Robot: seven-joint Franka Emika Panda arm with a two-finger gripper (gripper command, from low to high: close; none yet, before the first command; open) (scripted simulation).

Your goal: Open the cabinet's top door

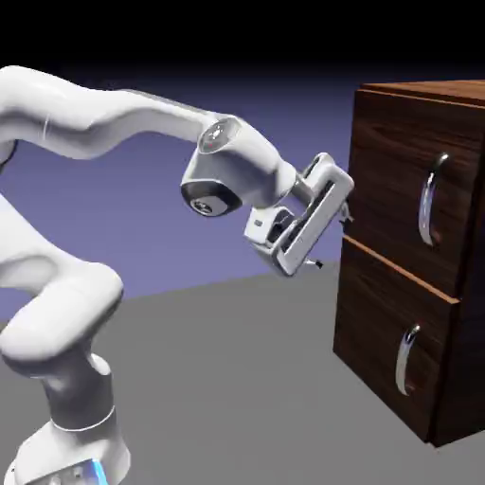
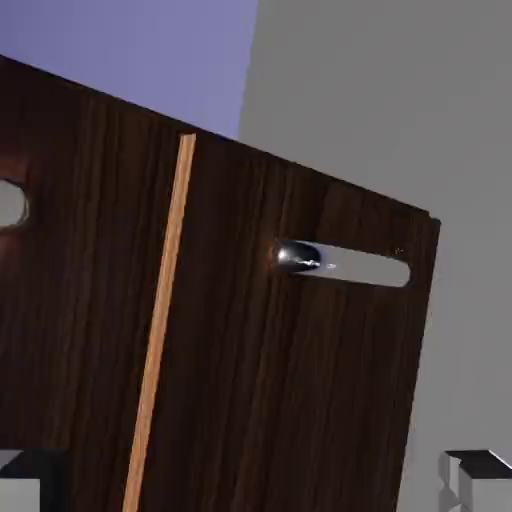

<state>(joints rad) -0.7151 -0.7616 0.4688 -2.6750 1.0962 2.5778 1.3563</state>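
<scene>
The dark wood-grain cabinet [image 1: 426,91] stands at the right of the exterior view. Its top door [image 1: 393,161] is shut and carries a long curved silver handle [image 1: 432,199]. My gripper [image 1: 332,240] hovers open just left of the cabinet front, about level with the seam between the two panels, touching nothing. In the rolled hand view the top door [image 2: 80,300] lies left of the orange seam [image 2: 160,320]. Only the end of its handle [image 2: 10,203] shows at the left edge. Grey fingertips [image 2: 478,478] sit far apart at the bottom corners with nothing between them.
The lower panel [image 1: 384,327] has a shorter silver handle [image 1: 407,358], which shows in the hand view as a bright bar [image 2: 345,265] right of the seam. A grey tabletop [image 1: 237,379] spreads below the arm and in front of the cabinet.
</scene>
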